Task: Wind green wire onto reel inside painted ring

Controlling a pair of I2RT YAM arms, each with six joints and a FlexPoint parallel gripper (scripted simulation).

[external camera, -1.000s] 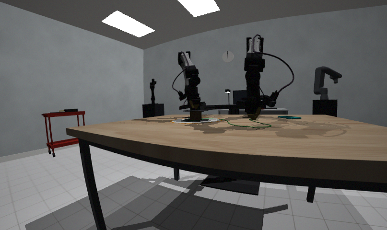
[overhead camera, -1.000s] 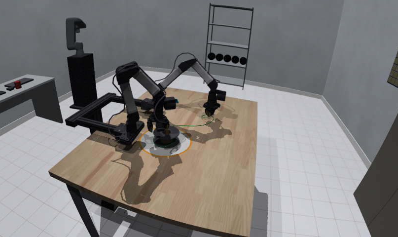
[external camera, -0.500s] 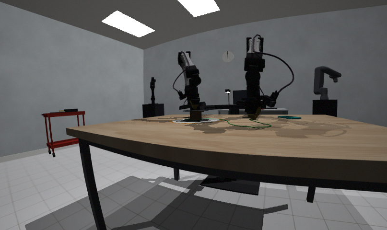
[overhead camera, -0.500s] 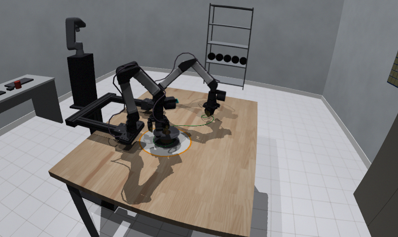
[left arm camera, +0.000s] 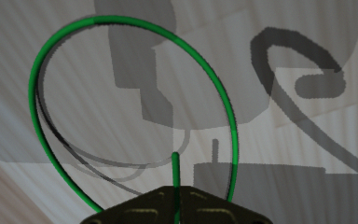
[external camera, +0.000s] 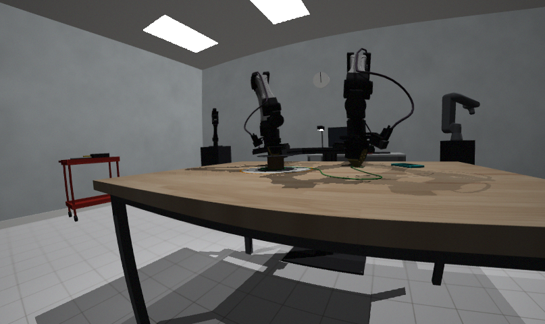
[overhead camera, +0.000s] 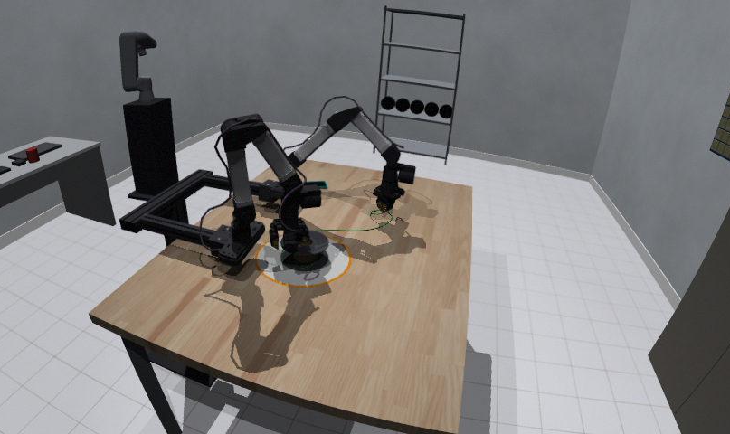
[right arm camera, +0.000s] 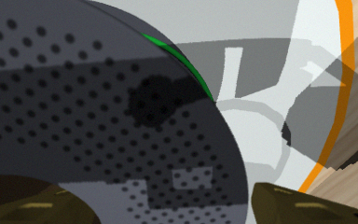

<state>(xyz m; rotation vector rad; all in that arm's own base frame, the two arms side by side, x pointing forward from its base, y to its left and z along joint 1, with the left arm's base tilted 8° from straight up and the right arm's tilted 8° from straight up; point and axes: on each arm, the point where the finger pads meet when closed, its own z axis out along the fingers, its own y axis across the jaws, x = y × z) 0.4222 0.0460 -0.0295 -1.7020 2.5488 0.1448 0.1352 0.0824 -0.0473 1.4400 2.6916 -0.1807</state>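
Observation:
The dark reel (overhead camera: 318, 242) (external camera: 275, 163) (right arm camera: 185, 154) lies flat inside the orange painted ring (overhead camera: 302, 286) (right arm camera: 348, 56). Some green wire (overhead camera: 352, 231) (external camera: 380, 176) (left arm camera: 235, 135) (right arm camera: 192, 67) shows at its lower flange; the rest runs across the table into a loose loop below my left gripper. My left gripper (overhead camera: 382, 206) (external camera: 356, 162) (left arm camera: 176, 195) is shut on the wire near its free end, low over the table. My right gripper (overhead camera: 289, 242) (right arm camera: 174, 191) is open at the reel, one finger by the centre hole, the other past the upper flange's rim. Its fingertip depth is unclear.
A teal flat object (overhead camera: 318, 184) (external camera: 407, 165) lies on the wooden table (overhead camera: 390, 333) (external camera: 267, 200), behind the arms in the top view, well apart from the reel and wire. The black mounting frame (overhead camera: 166, 199) stands along the table's arm side.

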